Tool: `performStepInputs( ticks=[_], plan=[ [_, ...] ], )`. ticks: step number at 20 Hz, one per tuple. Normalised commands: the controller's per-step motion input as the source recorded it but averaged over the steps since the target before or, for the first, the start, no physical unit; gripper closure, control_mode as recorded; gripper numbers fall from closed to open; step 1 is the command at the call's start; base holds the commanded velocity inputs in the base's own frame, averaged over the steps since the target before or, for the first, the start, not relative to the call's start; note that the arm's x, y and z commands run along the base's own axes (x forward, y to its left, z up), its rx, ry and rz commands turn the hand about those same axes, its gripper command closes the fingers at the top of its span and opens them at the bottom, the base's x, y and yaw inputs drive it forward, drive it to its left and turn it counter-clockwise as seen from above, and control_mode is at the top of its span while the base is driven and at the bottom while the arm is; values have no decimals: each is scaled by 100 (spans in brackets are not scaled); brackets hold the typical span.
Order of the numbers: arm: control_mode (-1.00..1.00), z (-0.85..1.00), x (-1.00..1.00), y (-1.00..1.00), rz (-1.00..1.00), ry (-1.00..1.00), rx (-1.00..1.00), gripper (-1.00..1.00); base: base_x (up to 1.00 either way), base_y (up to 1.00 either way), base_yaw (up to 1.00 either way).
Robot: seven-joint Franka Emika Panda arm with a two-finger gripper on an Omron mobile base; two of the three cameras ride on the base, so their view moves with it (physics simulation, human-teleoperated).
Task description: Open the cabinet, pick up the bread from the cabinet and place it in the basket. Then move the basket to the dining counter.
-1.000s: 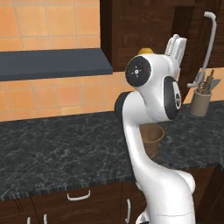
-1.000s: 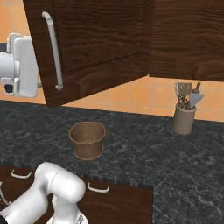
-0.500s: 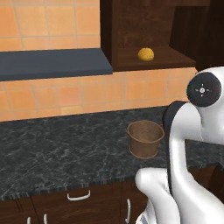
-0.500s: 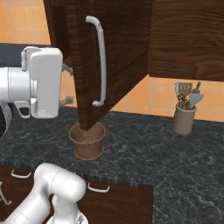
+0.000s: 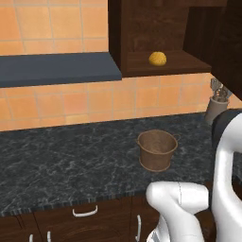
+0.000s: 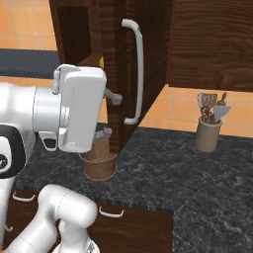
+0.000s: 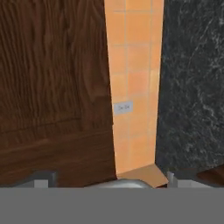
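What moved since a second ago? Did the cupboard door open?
Yes. The cabinet door swung wide open, pushed from its inner side by the gripper, showing the bread on its shelf. The gripper now sits apart from the handle. The basket and utensil pot stayed put.

Open cabinet (image 6: 111, 59) door hides most of the bread (image 6: 102, 62) in right base view, the gripper (image 6: 109, 116) body covers the basket (image 6: 100, 165) rim, and the utensil pot (image 5: 216, 109) is partly behind the arm in left base view.
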Motion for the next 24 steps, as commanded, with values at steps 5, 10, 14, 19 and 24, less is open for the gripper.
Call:
performStepInputs(
  ticks=[5,10,14,19,24],
  plan=[
    [-100,0,3,100,5,0,-10,-100,0,0,0],
    [-100,0,-32,100,1,1,-24,-100,0,0,0],
    [-100,4,95,100,14,28,-16,-100,0,0,0],
    [-100,5,66,31,49,46,-14,-100,0,0,0],
    [-100,6,14,-1,60,56,-32,-100,0,0,0]
  ],
)
